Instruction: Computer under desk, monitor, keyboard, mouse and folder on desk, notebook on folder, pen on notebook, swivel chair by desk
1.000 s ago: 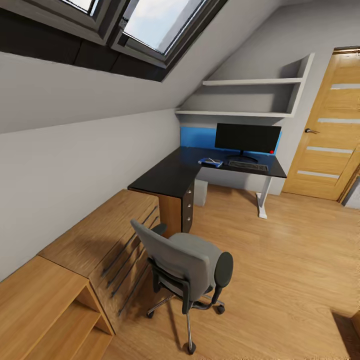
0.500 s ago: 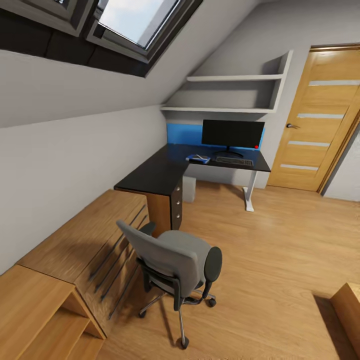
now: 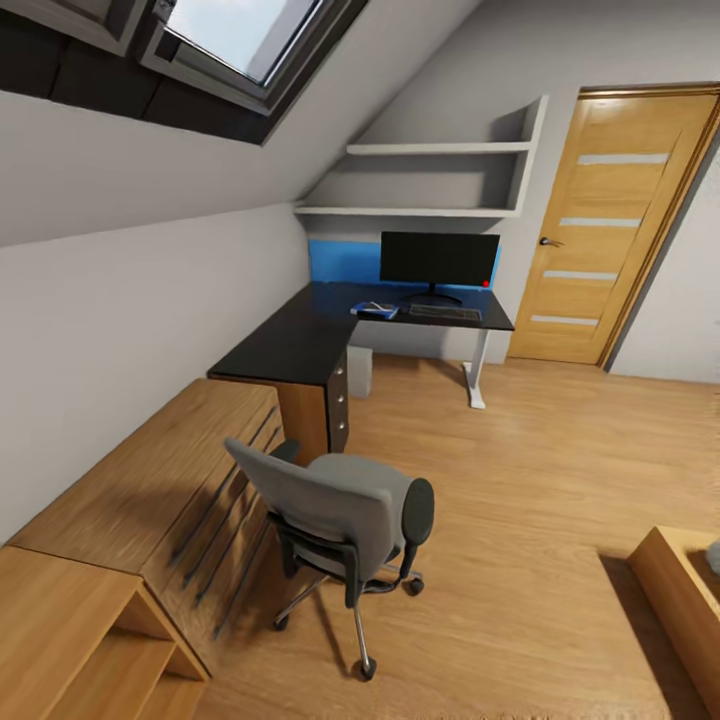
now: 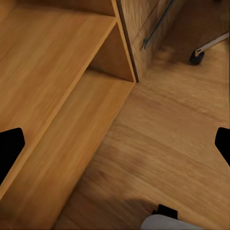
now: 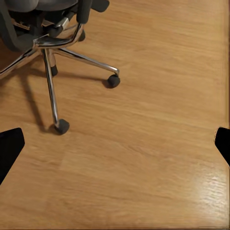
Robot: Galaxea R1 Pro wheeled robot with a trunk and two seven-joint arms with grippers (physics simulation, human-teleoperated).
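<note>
1. Head view: an attic bedroom; the landmark is the black L-shaped desk (image 3: 330,335) under the sloped ceiling; on its far wing stand the monitor (image 3: 438,260), the keyboard (image 3: 444,313) just in front of it, and the blue folder (image 3: 374,310) beside the keyboard with a pale item on it, too small to name; the pale computer (image 3: 360,372) sits under the desk beside the drawer unit (image 3: 338,403); the swivel chair (image 3: 335,515) stands well short of the desk, its seat bare, beside the low wooden shelving (image 3: 110,590), whose open compartment looks empty.
2. Left wrist view: the left gripper (image 4: 115,143) hangs over that shelving and the floor (image 4: 163,158); its dark fingertips sit at opposite edges, spread wide, holding nothing.
3. Right wrist view: the right gripper (image 5: 115,143) hovers over floor beside the chair's chrome base (image 5: 52,52); fingers likewise wide apart and empty.
4. Judgement: the chair should roll easily on castors yet swivel; a push on the stiff backrest or an armrest seems best.
</note>
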